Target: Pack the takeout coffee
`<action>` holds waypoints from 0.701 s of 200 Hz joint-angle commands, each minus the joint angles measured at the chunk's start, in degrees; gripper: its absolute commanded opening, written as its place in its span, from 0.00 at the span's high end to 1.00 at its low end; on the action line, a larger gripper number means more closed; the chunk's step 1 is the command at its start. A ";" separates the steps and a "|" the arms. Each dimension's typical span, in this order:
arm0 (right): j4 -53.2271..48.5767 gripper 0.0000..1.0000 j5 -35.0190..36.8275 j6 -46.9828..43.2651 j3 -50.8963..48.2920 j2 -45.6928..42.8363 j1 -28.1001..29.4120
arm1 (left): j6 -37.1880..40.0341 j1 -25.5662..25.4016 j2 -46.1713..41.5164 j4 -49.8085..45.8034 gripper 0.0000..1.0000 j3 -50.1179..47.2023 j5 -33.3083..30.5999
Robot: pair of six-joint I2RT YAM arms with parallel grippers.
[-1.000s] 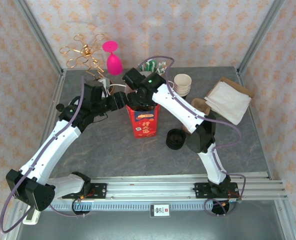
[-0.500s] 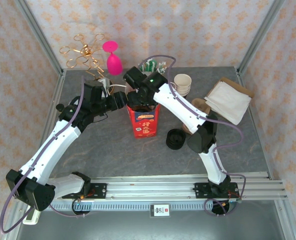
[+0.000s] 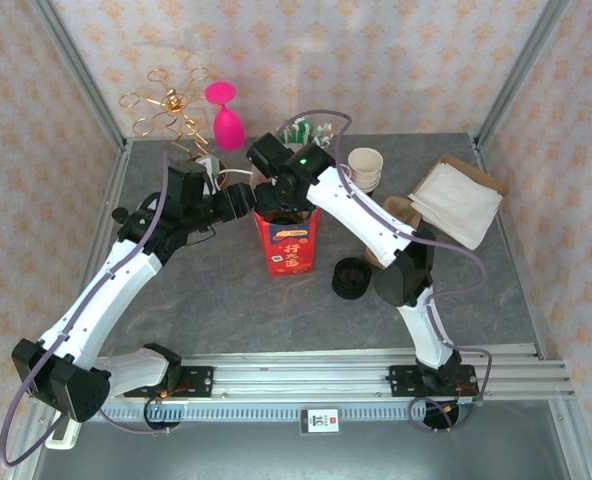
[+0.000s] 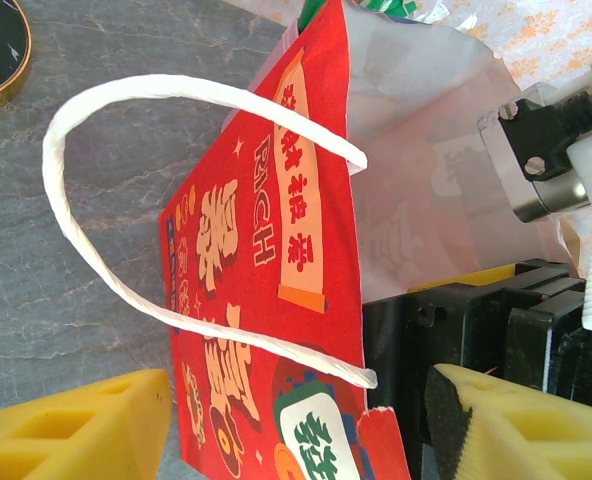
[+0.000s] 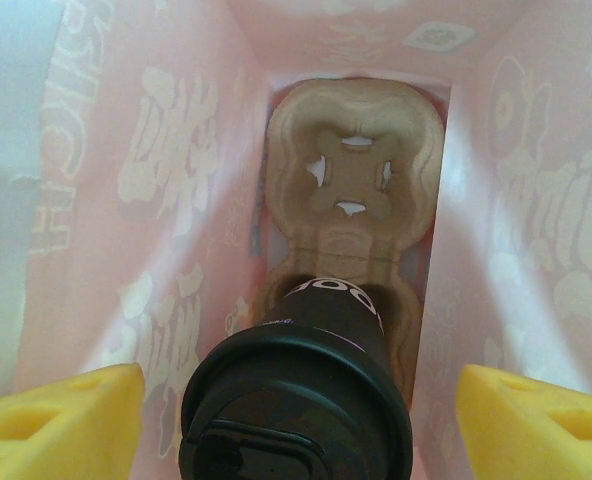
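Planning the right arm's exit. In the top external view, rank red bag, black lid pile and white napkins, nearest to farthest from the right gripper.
1. red bag: centre, around the right gripper.
2. black lid pile: just right of the bag.
3. white napkins: far right edge.

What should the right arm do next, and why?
Probably raise the right tool straight up out of the bag: the coffee looks seated in the near pocket of the carrier, and both fingers stand wide of it.

Overhead view; wrist close-ups at bag [image 3: 288, 243].
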 commanded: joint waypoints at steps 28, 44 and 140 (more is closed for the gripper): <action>-1.15 0.22 0.26 0.39 1.72 -2.99 -0.20 | -0.26 -0.34 0.21 0.80 0.31 1.54 -1.29; -1.18 0.24 -0.02 0.41 1.83 -3.00 -0.22 | -0.23 -0.38 0.33 1.05 0.31 1.73 -1.03; -1.14 0.25 -0.25 0.27 2.38 -3.00 -0.22 | -0.22 -0.44 0.29 0.78 0.31 1.72 -1.61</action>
